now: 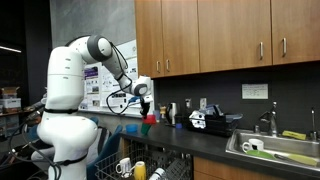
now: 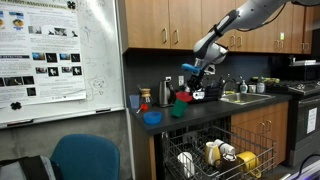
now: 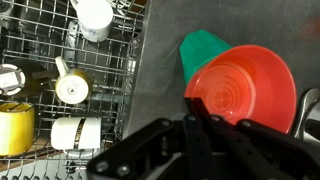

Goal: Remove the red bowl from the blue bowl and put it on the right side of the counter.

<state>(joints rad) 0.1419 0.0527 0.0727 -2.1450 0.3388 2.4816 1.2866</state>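
Here, your largest surface is the counter, a flat, dark, matte slab with a steel sink set into it far from the arm. Below its edge the dishwasher rack stands pulled out. It is a grid of thin wire and holds a yellow mug and several white cups lying on their sides among the tines.

Your gripper reaches in from the bottom of the wrist view. Its black fingers are drawn together on the near rim of the red bowl, so the claw is clamped on that bowl. In an exterior view the red bowl hangs tilted just under the gripper, out of the blue bowl and above the counter.

The blue bowl is round and glossy, and sits apart near the counter's end by the whiteboard. You cannot tell from here whether anything lies in it.

The red bowl is smooth, bright plastic, and the face turned to the wrist camera shows faint concentric rings. Just beneath it is the green cup, and the red rim overlaps it in the wrist view. Whether the two touch cannot be told.
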